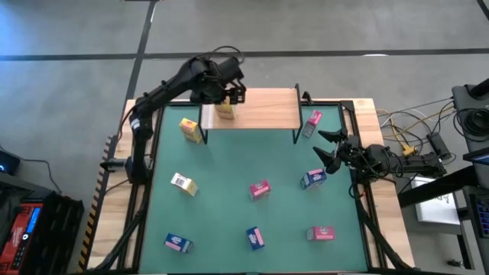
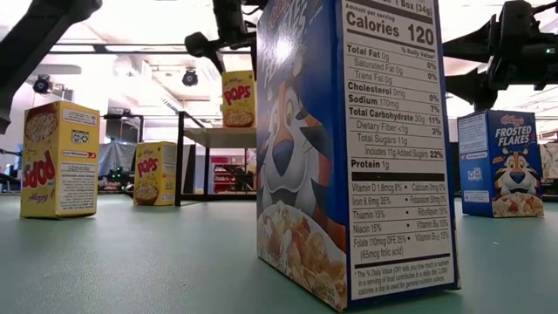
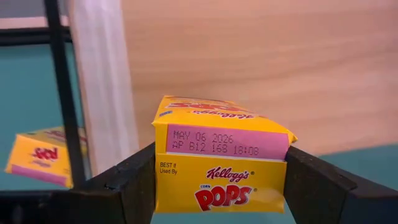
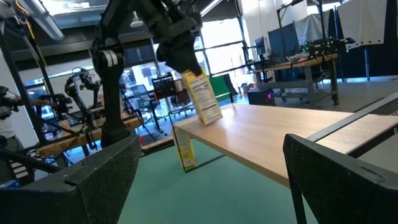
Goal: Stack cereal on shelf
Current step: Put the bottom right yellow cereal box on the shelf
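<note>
My left gripper (image 1: 231, 93) hangs over the left end of the light-wood shelf (image 1: 263, 107), shut on a yellow Pops cereal box (image 1: 224, 110). That box shows upright in the low view (image 2: 237, 98) and tilted in the right wrist view (image 4: 202, 96). My right gripper (image 1: 330, 149) is open and hovers at the table's right side, between a pink box (image 1: 312, 122) and a blue box (image 1: 313, 178). Two more yellow boxes (image 1: 191, 130) (image 1: 183, 183) stand on the green mat left of the shelf. My left gripper pinches the yellow box between its two fingers (image 3: 124, 180), one on each narrow side near the top end (image 3: 163, 180). The fingers come from above, pointing down. The box hangs below them, its lower end (image 4: 212, 119) at the shelf board; whether it rests there I cannot tell.
On the mat lie a pink box (image 1: 260, 189) at the middle and several boxes along the near edge (image 1: 177, 243) (image 1: 255, 237) (image 1: 321, 233). The shelf's black legs (image 1: 296, 134) stand at its corners. Most of the board right of the held box is bare.
</note>
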Robot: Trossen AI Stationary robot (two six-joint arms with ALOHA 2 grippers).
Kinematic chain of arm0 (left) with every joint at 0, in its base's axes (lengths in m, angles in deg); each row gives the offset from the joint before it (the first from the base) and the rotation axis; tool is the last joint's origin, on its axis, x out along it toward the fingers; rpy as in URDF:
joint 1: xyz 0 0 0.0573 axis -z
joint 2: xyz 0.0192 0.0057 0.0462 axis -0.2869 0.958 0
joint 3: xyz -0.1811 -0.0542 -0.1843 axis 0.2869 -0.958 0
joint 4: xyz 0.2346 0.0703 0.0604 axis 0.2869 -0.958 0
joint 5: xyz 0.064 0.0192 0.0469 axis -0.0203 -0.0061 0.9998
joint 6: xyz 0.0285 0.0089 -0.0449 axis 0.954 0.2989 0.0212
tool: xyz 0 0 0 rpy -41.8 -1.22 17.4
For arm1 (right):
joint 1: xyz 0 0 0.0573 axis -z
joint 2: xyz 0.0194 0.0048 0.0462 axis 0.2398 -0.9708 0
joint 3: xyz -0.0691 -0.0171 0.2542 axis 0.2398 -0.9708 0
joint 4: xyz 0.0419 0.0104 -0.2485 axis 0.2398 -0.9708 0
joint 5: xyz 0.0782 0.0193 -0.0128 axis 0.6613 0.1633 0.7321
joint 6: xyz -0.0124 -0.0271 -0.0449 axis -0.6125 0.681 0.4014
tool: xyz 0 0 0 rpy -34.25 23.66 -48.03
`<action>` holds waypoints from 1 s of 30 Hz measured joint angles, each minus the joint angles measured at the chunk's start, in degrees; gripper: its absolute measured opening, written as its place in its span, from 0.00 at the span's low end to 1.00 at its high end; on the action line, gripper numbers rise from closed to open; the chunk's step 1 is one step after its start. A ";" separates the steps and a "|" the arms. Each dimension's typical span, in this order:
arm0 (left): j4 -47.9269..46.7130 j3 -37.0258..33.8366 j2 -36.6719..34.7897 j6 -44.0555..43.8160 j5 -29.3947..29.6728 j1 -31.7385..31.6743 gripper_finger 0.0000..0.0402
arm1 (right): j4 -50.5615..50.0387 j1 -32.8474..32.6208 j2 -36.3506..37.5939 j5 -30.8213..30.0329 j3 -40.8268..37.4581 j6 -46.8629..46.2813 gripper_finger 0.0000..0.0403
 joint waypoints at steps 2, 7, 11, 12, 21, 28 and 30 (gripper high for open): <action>0.02 -0.02 -0.15 0.04 -0.01 -0.79 0.66 | 0.00 0.01 0.00 0.00 0.01 0.00 0.95; 0.02 -0.02 -0.81 0.20 -0.07 -2.43 0.66 | -0.01 0.01 0.00 0.00 0.00 0.00 0.95; 0.01 -0.02 -0.91 0.02 -0.09 -3.37 0.66 | 0.00 0.00 0.00 0.00 0.02 0.00 0.95; 0.01 -0.02 -0.91 0.05 -0.13 -3.69 0.66 | -0.02 0.00 0.00 0.00 0.00 0.00 0.95; 0.02 -0.02 -0.91 2.65 -0.08 -8.81 0.66 | -0.02 0.01 0.00 0.01 0.02 0.00 0.95; 0.12 -0.02 -0.22 4.57 -2.54 -12.19 0.66 | 0.00 0.02 0.00 0.00 0.00 0.00 0.95; 0.82 -0.04 0.15 4.59 -2.69 -12.85 0.66 | -0.01 0.00 0.00 0.00 0.01 0.00 0.95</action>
